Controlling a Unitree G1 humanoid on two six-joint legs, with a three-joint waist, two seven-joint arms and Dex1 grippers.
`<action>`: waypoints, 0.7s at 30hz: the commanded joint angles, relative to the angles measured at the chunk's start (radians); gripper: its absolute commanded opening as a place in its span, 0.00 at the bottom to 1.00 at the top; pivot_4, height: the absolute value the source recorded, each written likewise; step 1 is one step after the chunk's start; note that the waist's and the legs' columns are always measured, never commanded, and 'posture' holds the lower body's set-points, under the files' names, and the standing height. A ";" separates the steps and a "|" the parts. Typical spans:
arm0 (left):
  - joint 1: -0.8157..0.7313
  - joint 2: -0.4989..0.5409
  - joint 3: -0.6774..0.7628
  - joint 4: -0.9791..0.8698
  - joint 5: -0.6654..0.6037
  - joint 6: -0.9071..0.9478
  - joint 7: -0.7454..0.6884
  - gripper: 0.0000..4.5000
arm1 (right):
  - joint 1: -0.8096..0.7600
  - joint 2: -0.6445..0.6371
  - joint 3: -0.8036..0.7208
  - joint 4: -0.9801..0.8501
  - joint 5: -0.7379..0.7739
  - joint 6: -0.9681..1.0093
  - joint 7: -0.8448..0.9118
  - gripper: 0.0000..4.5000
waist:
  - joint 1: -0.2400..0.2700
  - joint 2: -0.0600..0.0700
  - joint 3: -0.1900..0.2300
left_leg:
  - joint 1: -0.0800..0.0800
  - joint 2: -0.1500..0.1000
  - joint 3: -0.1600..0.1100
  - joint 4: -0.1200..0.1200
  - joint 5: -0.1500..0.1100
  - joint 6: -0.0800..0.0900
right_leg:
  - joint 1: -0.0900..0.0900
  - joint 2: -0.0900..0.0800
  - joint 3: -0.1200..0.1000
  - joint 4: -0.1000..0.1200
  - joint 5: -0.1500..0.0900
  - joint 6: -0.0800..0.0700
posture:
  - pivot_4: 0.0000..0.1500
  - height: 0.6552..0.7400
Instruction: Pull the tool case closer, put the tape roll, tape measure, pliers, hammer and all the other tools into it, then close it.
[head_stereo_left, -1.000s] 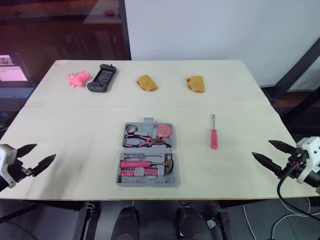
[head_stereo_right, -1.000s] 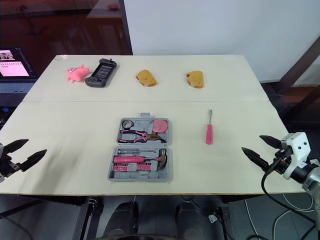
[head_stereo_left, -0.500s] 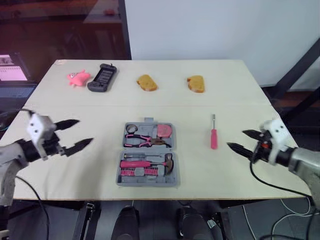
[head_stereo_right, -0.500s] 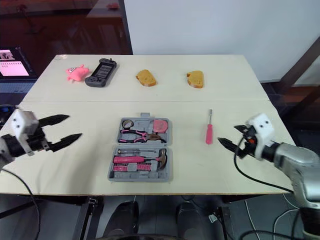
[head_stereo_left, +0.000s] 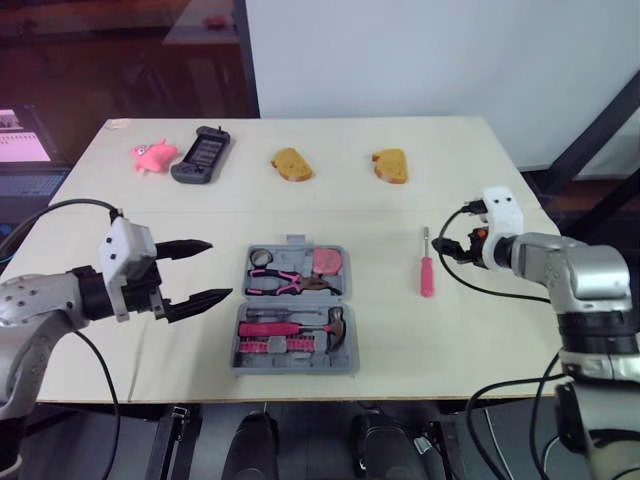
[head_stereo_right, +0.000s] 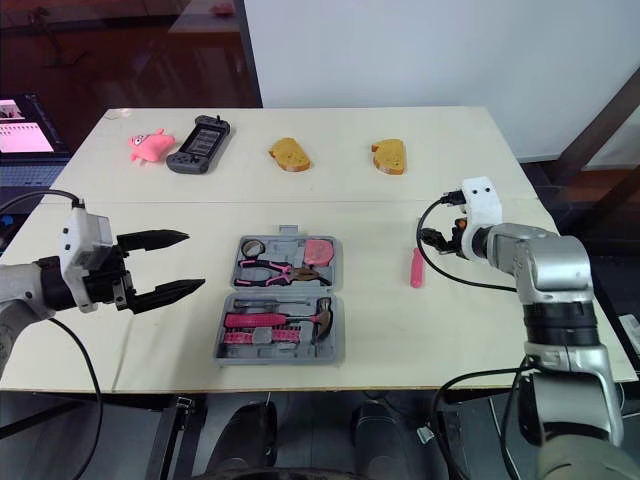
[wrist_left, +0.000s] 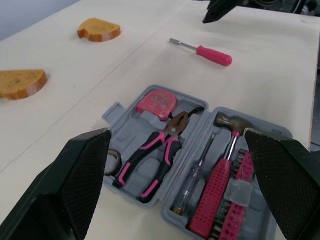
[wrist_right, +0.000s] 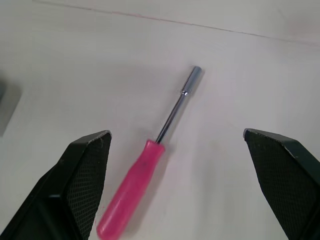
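While pliers (head_stereo_left: 283, 284), hammer (head_stereo_left: 336, 324), tape measure (head_stereo_left: 328, 261), tape roll (head_stereo_left: 263, 258) sit in open case (head_stereo_left: 290, 366), screwdriver (head_stereo_left: 427, 272) lies on table (head_stereo_left: 140, 330) to right; lid not closed. Right gripper (wrist_right: 176, 134) spread wide, empty, aimed at screwdriver. Left gripper (head_stereo_left: 220, 268) spread, empty, left of case. Case close to near edge; bare table around.

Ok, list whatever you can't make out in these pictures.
- Tool case: part of it, left wrist view, covered by the left gripper's fingers and cut by the picture edge.
- Tape roll: left wrist view, half behind a finger.
- Bit row in the case: head views, too small to count.
- Screen: head views, cut by the picture edge.
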 joint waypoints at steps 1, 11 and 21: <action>0.041 -0.003 0.039 -0.082 -0.029 0.023 0.025 0.99 | -0.072 0.034 0.008 0.088 -0.019 0.023 -0.018 1.00 | -0.001 0.000 0.000 | 0.000 0.000 0.000 0.000 0.000 0.000 | 0.000 0.000 0.000 0.000 0.000 0.000 | 1.00 0.77; 0.123 -0.010 0.057 -0.150 -0.013 0.027 0.080 0.99 | -0.171 0.161 0.064 0.359 -0.097 -0.045 -0.047 1.00 | -0.003 0.001 0.001 | 0.000 0.000 0.000 0.000 0.000 0.000 | -0.001 0.000 0.000 0.001 0.000 0.000 | 1.00 0.77; 0.143 -0.004 0.068 -0.153 -0.004 0.022 0.096 1.00 | -0.190 0.192 0.076 0.472 -0.144 -0.094 -0.040 0.73 | -0.005 0.001 0.000 | 0.000 0.000 0.000 0.000 0.000 0.000 | -0.001 0.001 0.000 0.001 0.000 0.000 | 1.00 0.77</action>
